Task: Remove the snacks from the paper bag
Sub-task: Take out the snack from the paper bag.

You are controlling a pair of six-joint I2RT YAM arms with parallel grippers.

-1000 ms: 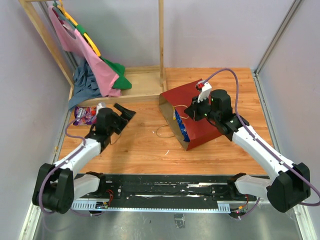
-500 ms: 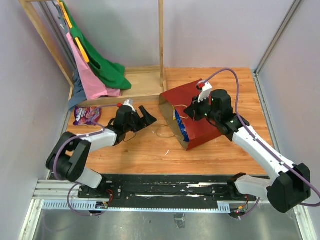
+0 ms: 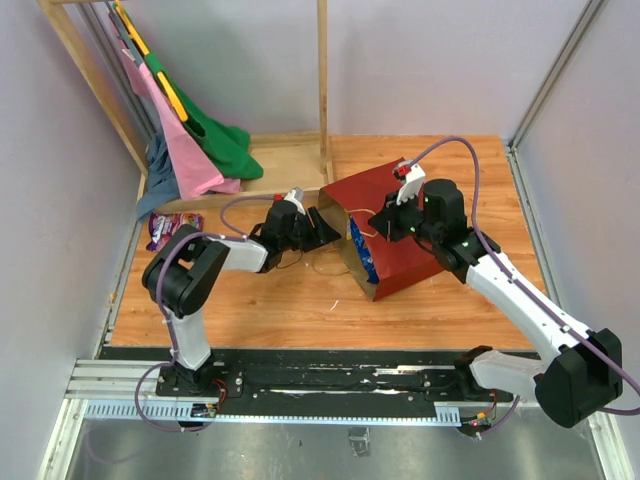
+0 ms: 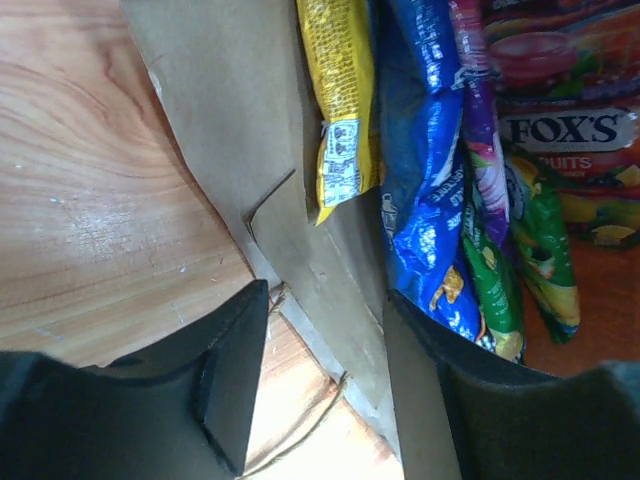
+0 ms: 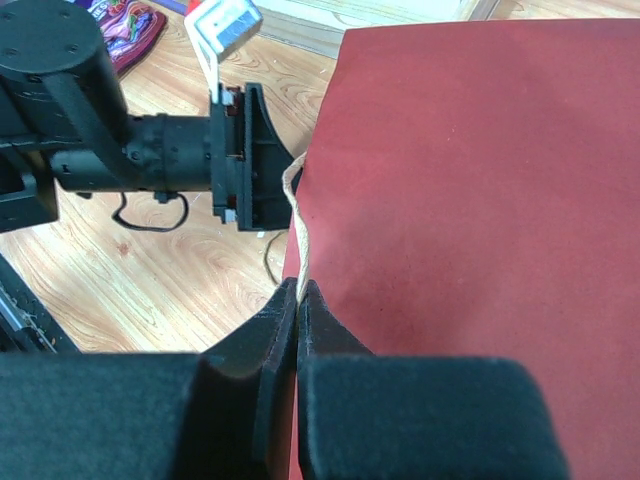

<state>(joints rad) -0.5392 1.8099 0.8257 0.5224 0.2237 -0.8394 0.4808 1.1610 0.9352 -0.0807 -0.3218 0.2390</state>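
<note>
Now that the left pincer has swung from the table's left edge to the paper bag near its middle, it is at the bag's open mouth, half spread. The snacks lie inside, and the right pincer pinches the handle.

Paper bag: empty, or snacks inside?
Not empty. The paper bag lies on its side, and a yellow packet, blue chip bag and Fox's pack sit inside.

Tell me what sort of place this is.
Most likely a robot lab test cell, not a home: two arms bolted to a metal rail at a wooden table, plain walls closing it in, and a clothes rack and paper bag as props.
</note>
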